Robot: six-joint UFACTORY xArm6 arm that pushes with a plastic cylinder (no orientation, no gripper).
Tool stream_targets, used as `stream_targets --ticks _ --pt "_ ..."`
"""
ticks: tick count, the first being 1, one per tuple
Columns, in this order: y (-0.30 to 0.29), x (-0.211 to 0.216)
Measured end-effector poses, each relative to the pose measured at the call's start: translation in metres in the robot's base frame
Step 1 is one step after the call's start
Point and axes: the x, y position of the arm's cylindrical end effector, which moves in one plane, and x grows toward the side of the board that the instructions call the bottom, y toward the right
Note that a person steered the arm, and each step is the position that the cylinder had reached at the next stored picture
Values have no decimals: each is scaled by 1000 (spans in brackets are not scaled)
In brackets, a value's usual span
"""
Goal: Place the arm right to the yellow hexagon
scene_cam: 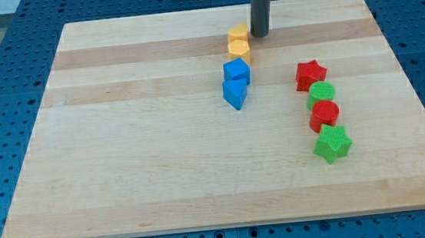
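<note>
Two yellow blocks stand one above the other near the board's top middle: an upper one [238, 33] and a lower one [239, 51]. The upper one is a heart, and the lower one is the hexagon. My tip [260, 35] rests on the board just to the right of the upper yellow block, a small gap away from it. It is up and to the right of the lower one. The dark rod rises from the tip out of the view's top.
A blue cube [236, 71] and a blue wedge-like block [234, 94] continue the column below the yellow blocks. At the right stand a red star [310, 74], a green cylinder [321, 93], a red cylinder [324, 114] and a green star [332, 143].
</note>
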Motion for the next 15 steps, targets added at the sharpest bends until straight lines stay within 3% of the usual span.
stream_targets --ticks 12,15 --pt "-9 10" --pt "13 36"
